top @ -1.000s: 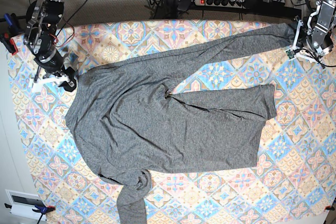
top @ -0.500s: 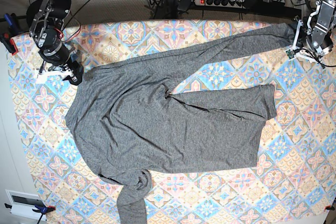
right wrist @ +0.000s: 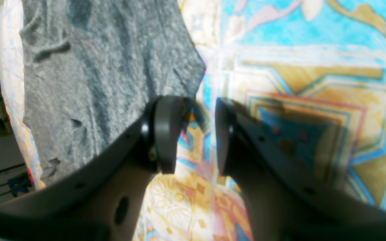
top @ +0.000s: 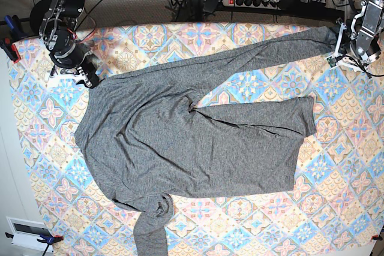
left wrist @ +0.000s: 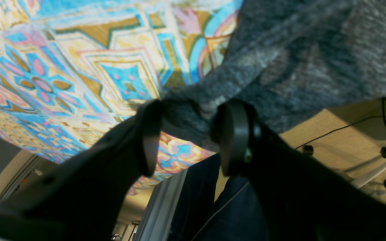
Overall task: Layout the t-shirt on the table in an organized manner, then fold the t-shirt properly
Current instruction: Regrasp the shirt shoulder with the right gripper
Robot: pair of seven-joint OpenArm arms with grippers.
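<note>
The t-shirt was a soft, matt knit cloth, heathered grey with a slightly fuzzy, rough surface. The table wore a smooth printed cloth, flat and matt. My left gripper and right gripper had fingers of dark, smooth, dull-sheened plastic.

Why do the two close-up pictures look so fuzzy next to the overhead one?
Base view: sharp and evenly lit across the t-shirt and table. Left wrist view: the left hand is a dark silhouette, the cloth it pinches soft. Right wrist view: the right hand is blurred and the tiles washed out.
</note>
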